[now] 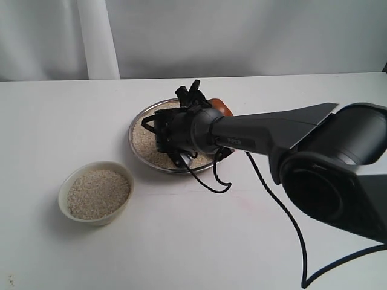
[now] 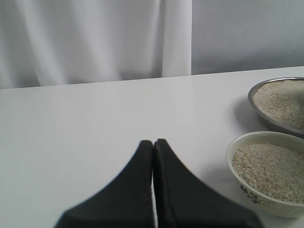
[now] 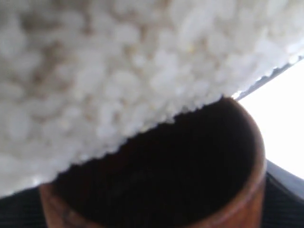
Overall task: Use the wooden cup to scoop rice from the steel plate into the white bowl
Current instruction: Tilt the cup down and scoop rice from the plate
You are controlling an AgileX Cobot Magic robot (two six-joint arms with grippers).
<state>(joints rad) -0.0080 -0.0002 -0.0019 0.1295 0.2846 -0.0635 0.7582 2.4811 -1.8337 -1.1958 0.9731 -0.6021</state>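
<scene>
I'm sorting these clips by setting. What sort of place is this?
Likely a robotics lab bench, not a kitchen: white table, plain white curtain behind it, and a robot arm over a steel plate of rice.

wooden cup against rice in steel plate, white bowl front-left

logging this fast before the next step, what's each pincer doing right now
left pincer: closed, holding nothing
right pincer: closed on the wooden cup, its mouth against the rice
</scene>
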